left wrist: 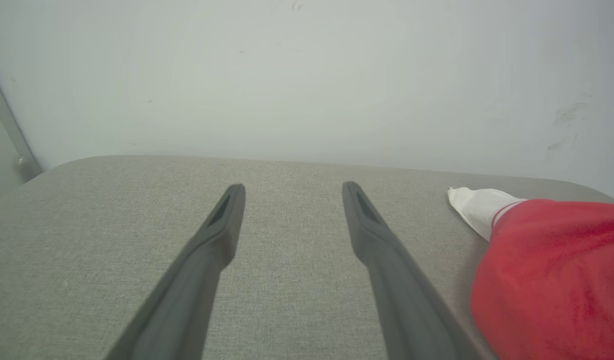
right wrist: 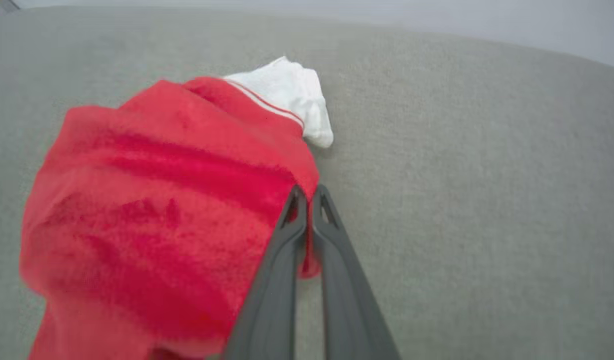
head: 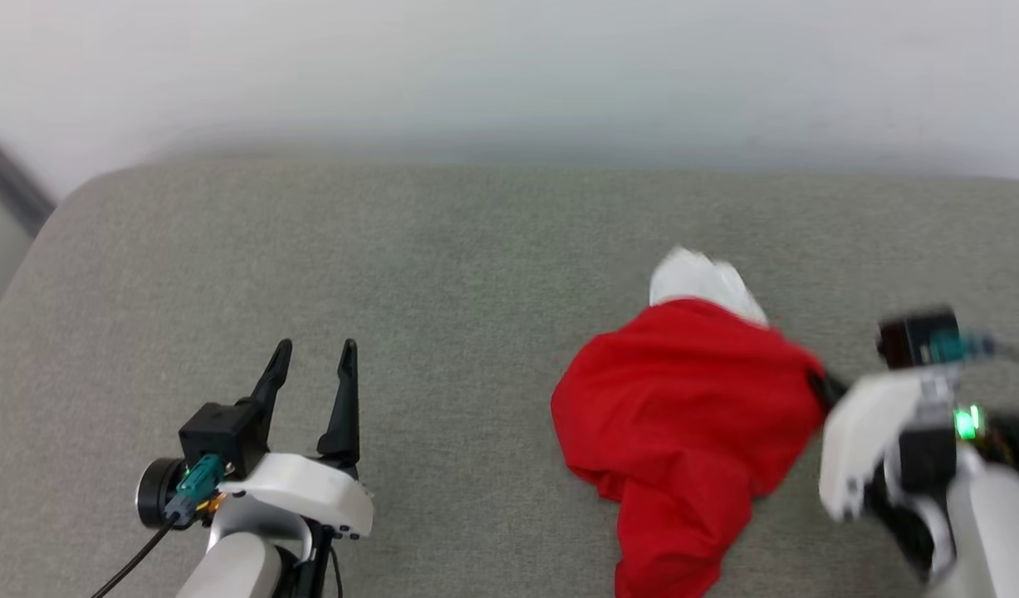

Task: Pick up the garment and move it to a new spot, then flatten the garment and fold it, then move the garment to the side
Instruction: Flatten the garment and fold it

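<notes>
A red shirt (head: 683,399) sits bunched on a grey padded surface (head: 443,249), right of centre; one white sleeve (head: 704,282) pokes out behind; its lower end is cut off by the frame; the right gripper (right wrist: 309,197), blurred from the head, pinches the shirt's red edge; the left gripper (head: 314,353) stands spread wide, empty, well apart.

The garment (head: 683,399) lies on the cushion (head: 443,249), right of centre, its sleeve (head: 704,282) at the far end. The right gripper (right wrist: 309,192) touches its right edge. The left gripper (head: 316,345) sits at the near left, well apart from it. A wall (head: 509,66) stands behind the cushion.
</notes>
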